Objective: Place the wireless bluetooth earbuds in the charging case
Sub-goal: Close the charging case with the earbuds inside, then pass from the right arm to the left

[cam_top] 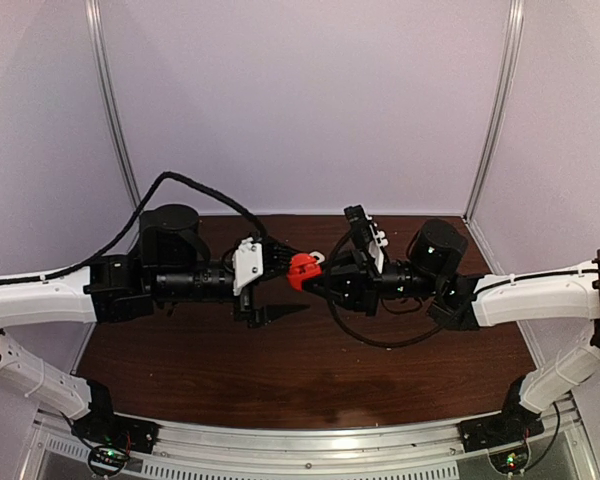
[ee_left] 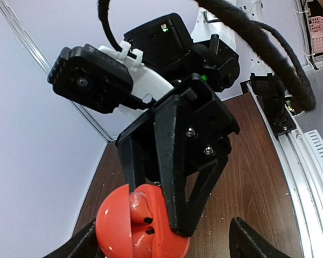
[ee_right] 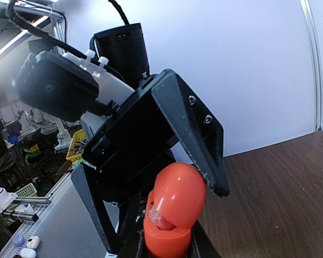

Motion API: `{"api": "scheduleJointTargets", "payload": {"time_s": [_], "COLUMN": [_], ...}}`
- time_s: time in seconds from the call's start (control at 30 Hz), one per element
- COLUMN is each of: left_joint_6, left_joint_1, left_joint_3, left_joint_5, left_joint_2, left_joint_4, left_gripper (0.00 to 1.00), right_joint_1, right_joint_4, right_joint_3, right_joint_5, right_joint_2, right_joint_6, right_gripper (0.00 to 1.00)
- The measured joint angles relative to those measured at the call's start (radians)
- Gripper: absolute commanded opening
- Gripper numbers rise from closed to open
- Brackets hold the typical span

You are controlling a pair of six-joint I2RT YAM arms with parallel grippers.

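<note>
Right gripper (ee_left: 159, 210) clenched on the red case (ee_right: 180, 183), holding it mid-air over the table (cam_top: 280, 370) with the lid hinged open. Left gripper (ee_right: 168, 219) faces it head-on, jaws spread wide but not centred on the case: one finger is right at it, seemingly touching, and the other is well off to the side. Inside the case: red earbuds (ee_left: 142, 212) with black dots look seated in the sockets, plus a pale translucent bit near the hinge that I can't identify. My read is that this is the tail end of the insertion step, with the buds in or nearly in. The next move probably needs the left gripper to check or press the seating, then push the lid down onto the base while the right gripper resists the push. Risk: a side load could twist the round case out of the grip.
</note>
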State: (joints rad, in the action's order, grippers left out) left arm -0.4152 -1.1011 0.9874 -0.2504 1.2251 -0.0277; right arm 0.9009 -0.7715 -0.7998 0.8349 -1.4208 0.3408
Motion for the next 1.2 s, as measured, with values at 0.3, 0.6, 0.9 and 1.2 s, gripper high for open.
{"api": "scheduleJointTargets", "payload": {"time_s": [0.3, 0.6, 0.9, 1.2], "left_joint_6": [-0.104, -0.195, -0.25, -0.271], "left_joint_1": [-0.024, -0.068, -0.089, -0.097], "left_joint_3": [0.0, 0.0, 0.002, 0.002], "left_joint_5": [0.09, 0.175, 0.224, 0.255], "left_joint_2": [-0.002, -0.005, 0.0, 0.011], "left_joint_4": [0.003, 0.001, 0.013, 0.014], "left_gripper": [0.69, 0.54, 0.56, 0.39], "right_joint_1": [0.0, 0.0, 0.0, -0.005], "right_joint_4": [-0.034, -0.06, -0.063, -0.058], "right_joint_3": [0.0, 0.001, 0.012, 0.015], "right_joint_5": [0.011, 0.027, 0.04, 0.04], "right_joint_2": [-0.013, -0.032, -0.032, -0.034], "right_joint_6": [0.115, 0.18, 0.191, 0.208], "right_gripper": [0.0, 0.0, 0.0, 0.0]}}
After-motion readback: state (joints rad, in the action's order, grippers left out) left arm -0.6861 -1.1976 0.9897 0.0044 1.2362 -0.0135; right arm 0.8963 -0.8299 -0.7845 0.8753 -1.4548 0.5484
